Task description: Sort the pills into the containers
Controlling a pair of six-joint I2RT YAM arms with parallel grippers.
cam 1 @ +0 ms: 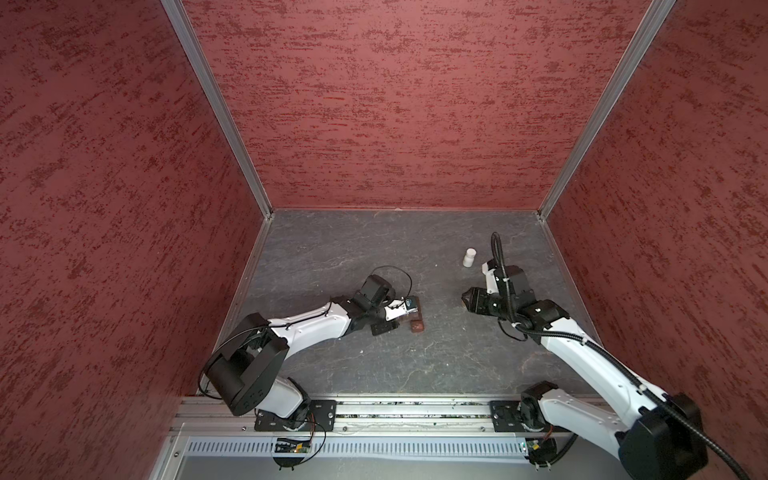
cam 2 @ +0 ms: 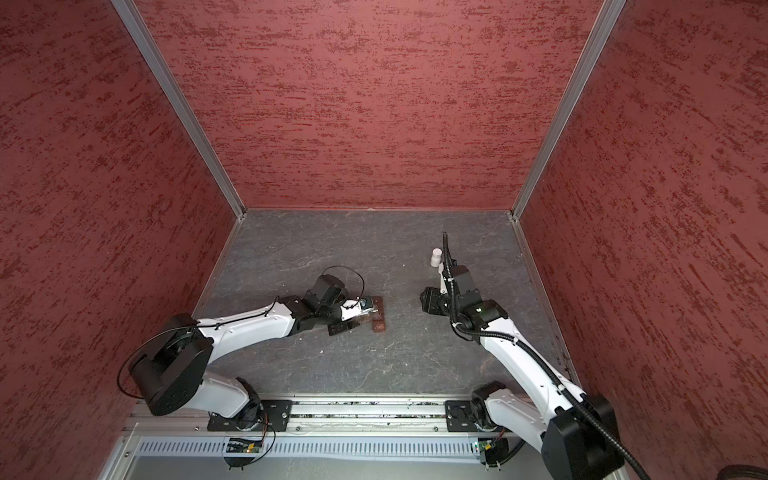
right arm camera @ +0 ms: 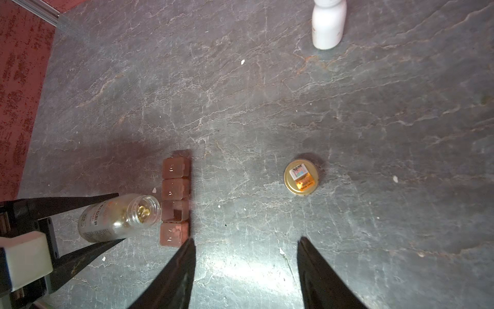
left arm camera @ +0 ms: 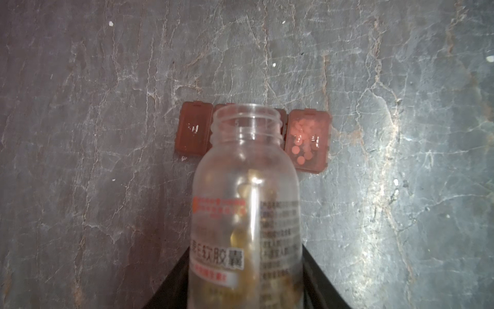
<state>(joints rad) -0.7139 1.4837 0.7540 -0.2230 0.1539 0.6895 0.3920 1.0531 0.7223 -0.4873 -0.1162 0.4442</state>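
My left arm (cam 1: 307, 324) reaches low across the table (cam 1: 332, 257) from the near left, forearm almost level and wrist rolled so its load lies nearly on its side. The left gripper (right arm camera: 120, 217) is clamped part-way closed around the body of a clear bottle (left arm camera: 246, 203), uncapped, with several yellow capsules (right arm camera: 144, 212) gathered near its mouth; I cannot count them.

The containers (right arm camera: 175, 200) lie just beyond that mouth, a row of four brown compartments running away from me. The bottle's rim is just beside the second compartment from my end (right arm camera: 175, 211), which looks open. The nearest compartment (left arm camera: 307, 141) holds a heap of pink tablets (left arm camera: 302, 133) under its lid.

On the right, my right arm (cam 1: 573, 353) stretches forward with its wrist bent down. The right gripper (right arm camera: 246, 238) hangs over bare table with its jaws spread wide and nothing between them, well apart from the containers.

One gold cap (right arm camera: 301, 175) lies flat beyond it. Farthest back, one white bottle (cam 1: 469, 257) stands upright.
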